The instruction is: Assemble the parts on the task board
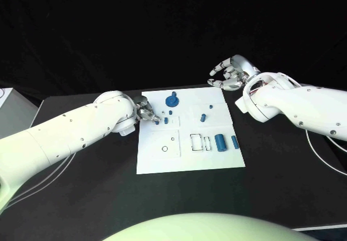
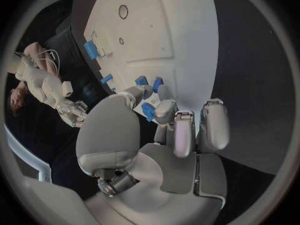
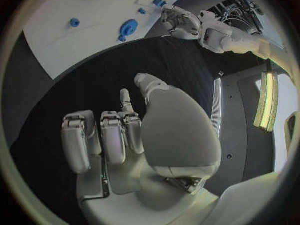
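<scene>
The left robot hand [image 1: 147, 112], at nine o'clock on the white task board [image 1: 189, 150], pinches a small blue part [image 2: 148, 111] beside two others, while the right robot hand [image 1: 230, 73] hovers empty, fingers loosely curled, off the board's one o'clock corner.

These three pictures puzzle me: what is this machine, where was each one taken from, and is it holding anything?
It is a robot with two white arms ending in silver hands, working at a black table. The square picture looks down from a camera on its head. The two round ones come from cameras at its wrists, looking over each hand from behind.

In the middle lies a white board with small blue parts on it, among them a round knob and a short cylinder.

The left hand is over the board's edge, and its fingers pinch a small blue piece. The right hand hovers beyond the board's far corner, fingers curled, holding nothing.
</scene>
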